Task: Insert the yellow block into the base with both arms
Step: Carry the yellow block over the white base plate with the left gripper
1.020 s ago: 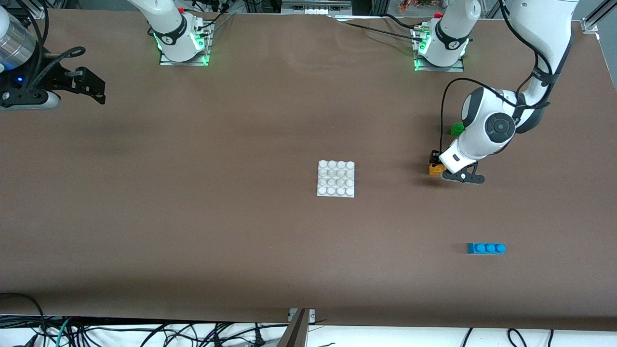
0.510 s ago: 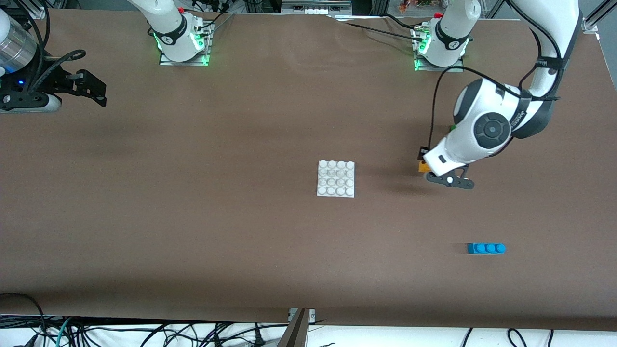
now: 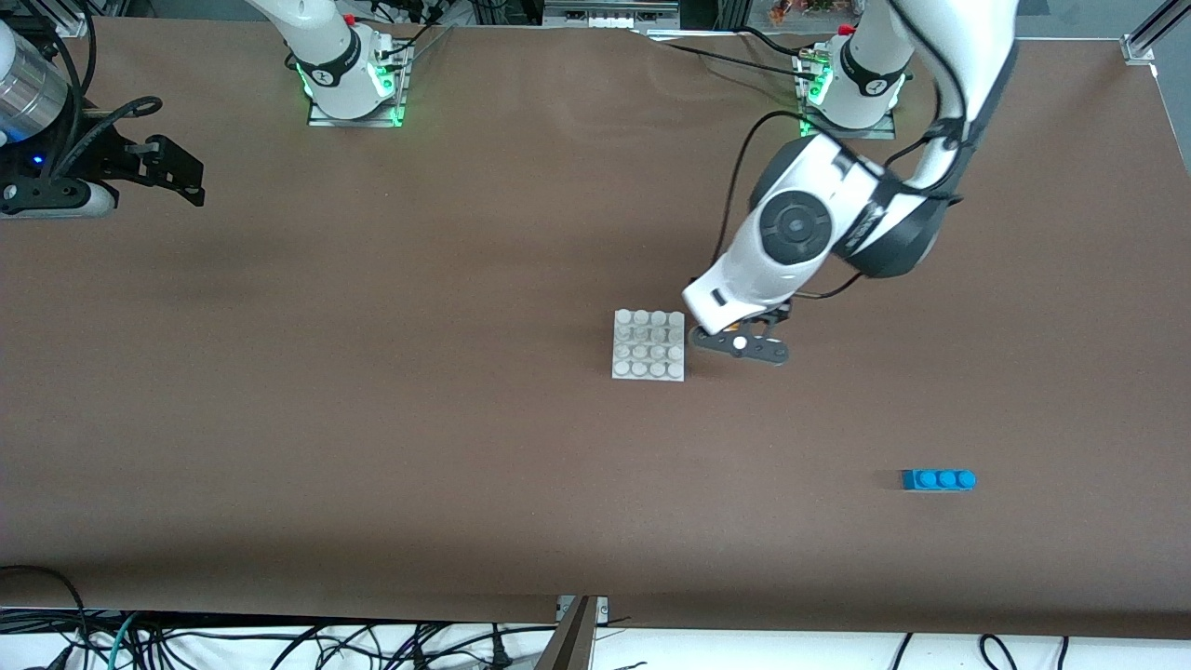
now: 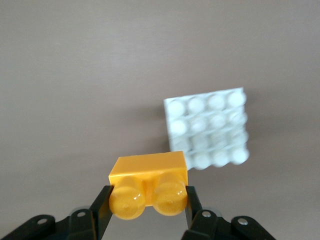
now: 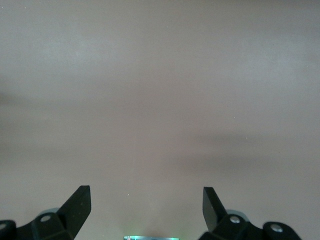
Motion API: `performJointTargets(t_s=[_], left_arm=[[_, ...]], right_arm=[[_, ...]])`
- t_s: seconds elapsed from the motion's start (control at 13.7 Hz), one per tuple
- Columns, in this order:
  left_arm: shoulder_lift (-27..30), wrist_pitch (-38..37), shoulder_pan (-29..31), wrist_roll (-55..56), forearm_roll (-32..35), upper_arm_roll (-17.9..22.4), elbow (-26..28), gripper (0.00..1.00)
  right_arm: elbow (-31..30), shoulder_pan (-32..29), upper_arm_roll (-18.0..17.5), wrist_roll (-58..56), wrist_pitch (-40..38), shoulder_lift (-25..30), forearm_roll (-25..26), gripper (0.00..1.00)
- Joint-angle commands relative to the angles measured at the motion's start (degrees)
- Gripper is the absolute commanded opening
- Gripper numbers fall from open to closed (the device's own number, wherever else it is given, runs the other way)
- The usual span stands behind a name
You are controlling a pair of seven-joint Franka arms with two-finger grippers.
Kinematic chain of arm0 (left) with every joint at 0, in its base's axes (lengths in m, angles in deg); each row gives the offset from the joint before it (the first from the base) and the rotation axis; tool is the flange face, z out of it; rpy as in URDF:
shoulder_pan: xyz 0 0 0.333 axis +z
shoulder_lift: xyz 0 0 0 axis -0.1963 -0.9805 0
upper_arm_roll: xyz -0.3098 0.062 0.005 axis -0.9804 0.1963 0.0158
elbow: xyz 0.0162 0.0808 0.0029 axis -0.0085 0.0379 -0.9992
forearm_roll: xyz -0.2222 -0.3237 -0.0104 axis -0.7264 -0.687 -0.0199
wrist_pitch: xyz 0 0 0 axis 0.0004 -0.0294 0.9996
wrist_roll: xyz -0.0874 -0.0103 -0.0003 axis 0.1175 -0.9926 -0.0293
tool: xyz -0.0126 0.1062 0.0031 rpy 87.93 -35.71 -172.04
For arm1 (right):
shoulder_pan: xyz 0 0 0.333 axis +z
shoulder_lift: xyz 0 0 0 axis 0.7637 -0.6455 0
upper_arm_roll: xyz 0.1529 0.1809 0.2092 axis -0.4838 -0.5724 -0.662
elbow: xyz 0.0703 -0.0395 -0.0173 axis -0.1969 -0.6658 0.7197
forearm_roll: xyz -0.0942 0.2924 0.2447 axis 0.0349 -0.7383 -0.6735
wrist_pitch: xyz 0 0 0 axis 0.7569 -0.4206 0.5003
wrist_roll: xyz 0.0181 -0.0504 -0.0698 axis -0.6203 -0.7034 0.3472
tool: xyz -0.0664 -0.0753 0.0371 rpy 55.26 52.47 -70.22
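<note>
Left wrist view shows two black fingers (image 4: 101, 210) pressed against the ends of the yellow block (image 4: 148, 184), its two round studs facing the camera. So the left gripper (image 4: 146, 212) is clamped tight on the block and carries it in the air, clear of the brown desk (image 4: 75, 75). Just past the block lies the base (image 4: 207, 127), flat on the desk with its stud grid up, apart from the block.

From the front camera, the left gripper (image 3: 740, 342) hangs over the desk right beside the base (image 3: 649, 345), on the side toward the left arm's end; the wrist hides the block there.

The right gripper (image 5: 147, 207) has its fingers (image 5: 79, 202) spread wide, holding nothing, over bare desk as that arm waits at its end.

A blue brick (image 3: 938, 479) lies nearer the front camera, well apart from the base.
</note>
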Motion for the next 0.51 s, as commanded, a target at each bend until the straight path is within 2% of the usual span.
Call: performJointTargets(t_s=[0.0,0.22,0.44], left_arm=[[-8.1,-2.12,-3.59,6.04,-0.39,0.72,-7.97,0.16],[-13.64,-1.6,-8.95,11.49,0.05,3.08,-11.21,0.16],[-15.49,-1.59,-9.23,11.41,-0.12,3.36,-11.92,0.15]], right_arm=[[1.27,-0.55,-0.14,0.19,-0.25,-0.45,-1.11,0.99],[1.27,-0.55,-0.14,-0.16,0.71,-0.45,-1.11,0.99],[1.27,-0.55,-0.14,-0.07,0.8,-0.45,-1.2,0.99]])
